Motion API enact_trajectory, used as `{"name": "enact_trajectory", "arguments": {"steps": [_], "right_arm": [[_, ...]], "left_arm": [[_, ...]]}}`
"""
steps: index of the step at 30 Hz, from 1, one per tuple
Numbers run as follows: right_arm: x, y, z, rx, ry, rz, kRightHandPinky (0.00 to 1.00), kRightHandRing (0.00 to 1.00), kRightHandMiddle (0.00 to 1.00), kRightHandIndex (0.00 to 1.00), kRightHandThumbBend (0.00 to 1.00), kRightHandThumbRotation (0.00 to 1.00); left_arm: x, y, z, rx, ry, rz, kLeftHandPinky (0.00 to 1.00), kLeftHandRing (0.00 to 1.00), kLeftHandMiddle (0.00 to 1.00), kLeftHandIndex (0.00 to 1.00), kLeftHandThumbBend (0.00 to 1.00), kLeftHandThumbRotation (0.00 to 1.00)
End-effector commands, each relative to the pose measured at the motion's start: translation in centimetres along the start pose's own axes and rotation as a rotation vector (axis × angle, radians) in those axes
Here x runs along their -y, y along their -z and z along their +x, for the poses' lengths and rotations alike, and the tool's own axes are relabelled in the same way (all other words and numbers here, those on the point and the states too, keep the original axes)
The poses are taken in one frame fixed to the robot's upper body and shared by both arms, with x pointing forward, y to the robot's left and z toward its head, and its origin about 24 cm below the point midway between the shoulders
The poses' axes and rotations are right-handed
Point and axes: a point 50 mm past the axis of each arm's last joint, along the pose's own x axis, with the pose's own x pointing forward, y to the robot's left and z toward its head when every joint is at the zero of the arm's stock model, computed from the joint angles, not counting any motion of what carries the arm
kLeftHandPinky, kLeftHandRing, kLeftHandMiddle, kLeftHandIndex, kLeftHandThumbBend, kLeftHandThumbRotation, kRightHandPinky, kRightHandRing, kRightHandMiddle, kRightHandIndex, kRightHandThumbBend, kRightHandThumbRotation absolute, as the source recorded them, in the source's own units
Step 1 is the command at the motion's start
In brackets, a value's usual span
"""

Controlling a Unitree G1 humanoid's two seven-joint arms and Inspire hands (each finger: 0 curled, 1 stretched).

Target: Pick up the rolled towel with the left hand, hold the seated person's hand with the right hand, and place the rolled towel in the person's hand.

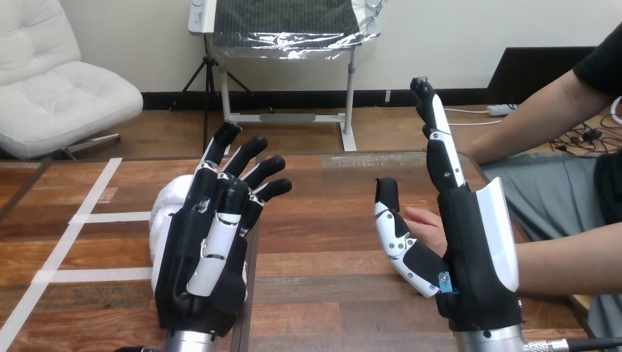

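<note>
The rolled white towel (167, 209) lies on the wooden table (323, 220) at the left, mostly hidden behind my left hand (209, 249). That hand hovers over it with fingers spread and straight, holding nothing. My right hand (469, 249) stands upright at the right, fingers straight, thumb held apart. The person's hand (427, 227) rests on the table just behind my right palm, between thumb and fingers. I cannot tell whether the two touch.
The person's forearms reach in from the right edge, one (565, 257) low and one (528, 125) higher. White tape lines (88, 213) cross the table's left part. A seam (253, 249) runs down the table beside the towel.
</note>
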Motion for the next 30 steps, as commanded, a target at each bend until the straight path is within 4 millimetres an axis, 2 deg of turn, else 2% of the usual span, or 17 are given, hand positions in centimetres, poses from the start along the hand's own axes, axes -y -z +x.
{"name": "enact_trajectory", "arguments": {"steps": [1,19,30], "right_arm": [[0.23,-0.65,1.15,0.056,0.032,0.013,1.0,1.0,1.0,1.0,0.0,0.0],[0.3,-0.68,1.1,0.049,0.034,0.01,1.0,1.0,1.0,1.0,0.0,0.0],[0.35,-0.63,1.02,0.047,0.032,0.007,1.0,1.0,1.0,1.0,0.0,0.0]], "left_arm": [[1.69,-0.04,1.28,0.077,0.012,-0.068,0.69,0.76,0.82,0.89,0.44,0.44],[1.81,-0.16,1.34,0.083,0.001,-0.059,0.68,0.75,0.82,0.89,0.45,0.43],[1.97,-0.37,1.14,0.106,-0.047,0.134,0.64,0.73,0.81,0.89,0.5,0.44]]}}
